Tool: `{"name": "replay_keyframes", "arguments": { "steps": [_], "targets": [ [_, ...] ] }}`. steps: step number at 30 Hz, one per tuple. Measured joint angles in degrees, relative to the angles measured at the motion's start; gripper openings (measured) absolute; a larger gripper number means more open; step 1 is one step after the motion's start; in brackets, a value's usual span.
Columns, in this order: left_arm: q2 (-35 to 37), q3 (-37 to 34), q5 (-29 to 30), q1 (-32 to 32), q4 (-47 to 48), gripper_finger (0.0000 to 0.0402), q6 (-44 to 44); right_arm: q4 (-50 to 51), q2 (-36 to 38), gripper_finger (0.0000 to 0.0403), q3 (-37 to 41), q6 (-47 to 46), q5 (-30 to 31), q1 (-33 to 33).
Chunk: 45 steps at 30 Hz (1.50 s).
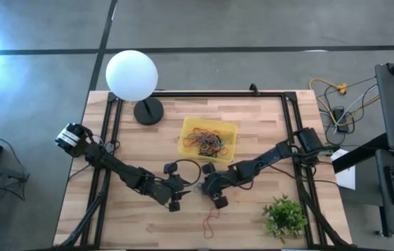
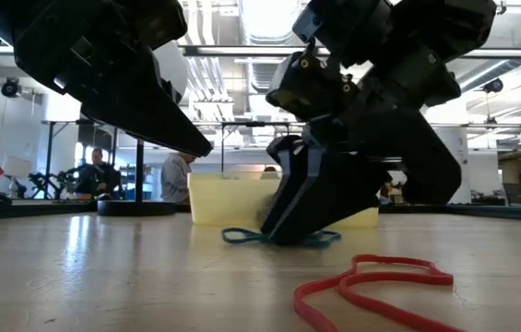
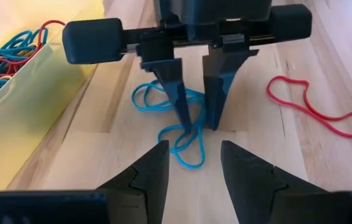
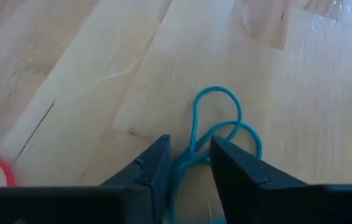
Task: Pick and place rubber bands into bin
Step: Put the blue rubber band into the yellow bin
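Blue rubber band on table, between right claw tips, parted, straddling strand.

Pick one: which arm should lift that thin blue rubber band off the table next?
Right. The right gripper has its jaws down on the wooden table, straddling the thin blue rubber band. The left gripper hangs open just short of it, holding nothing.

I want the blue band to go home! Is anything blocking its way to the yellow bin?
Nothing visible does. The right gripper straddles the blue rubber band on bare wood right beside the yellow bin; the left gripper waits nearby, open.
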State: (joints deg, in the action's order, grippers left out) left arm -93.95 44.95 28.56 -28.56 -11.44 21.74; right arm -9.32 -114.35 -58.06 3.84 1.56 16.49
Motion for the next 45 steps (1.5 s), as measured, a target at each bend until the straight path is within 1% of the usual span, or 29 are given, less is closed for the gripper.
{"name": "replay_keyframes", "arguments": {
  "steps": [6, 10, 18, 25, 29, 34, 37, 40, 41, 45],
  "targets": [
    [0.0, 0.0, 0.0, 0.0, 0.3, 0.0130, 0.0, 1.8, 1.6, 0.0023, 0.1, 3.0, 0.1, 0.0],
    [0.0, -0.1, 0.0, 0.0, 0.5, 0.0130, 0.0, 1.9, 2.0, 0.0010, 0.1, 3.7, 0.1, 0.0],
    [0.0, -0.1, 0.0, 0.0, 0.5, 0.0130, 0.0, 2.3, 3.8, 0.0009, 0.1, 3.9, 1.4, 0.0],
    [0.0, -0.1, 0.0, 0.0, 0.5, 0.0130, -0.1, 4.5, 9.1, 0.0009, 0.1, 5.6, 1.9, 0.0],
    [0.0, -0.1, 0.0, 0.0, 0.5, 0.0130, -0.1, 6.5, 12.7, 0.0009, 0.0, 6.8, 4.5, 0.0],
    [0.0, -0.2, 0.0, 0.0, 0.5, 0.0130, -0.1, 7.5, 16.4, 0.0009, 0.0, 6.8, 4.6, 0.0],
    [0.0, -0.2, 0.0, 0.0, 0.5, 0.0130, -0.1, 7.4, 17.0, 0.0009, 0.0, 4.3, 4.0, 0.1],
    [0.0, -0.2, 0.0, 0.0, 0.5, 0.0130, -0.1, 7.8, 16.1, 0.0010, 0.0, 2.4, -0.6, 0.1],
    [0.0, -0.2, 0.0, 0.0, 0.5, 0.0130, -0.1, 8.1, 15.7, 0.0012, 0.1, 2.2, -1.5, 0.1],
    [0.0, -0.2, 0.0, 0.0, 0.5, 0.0130, -0.1, 8.8, 13.0, 0.0037, 0.2, 0.2, -1.6, 0.1]
  ]
}}
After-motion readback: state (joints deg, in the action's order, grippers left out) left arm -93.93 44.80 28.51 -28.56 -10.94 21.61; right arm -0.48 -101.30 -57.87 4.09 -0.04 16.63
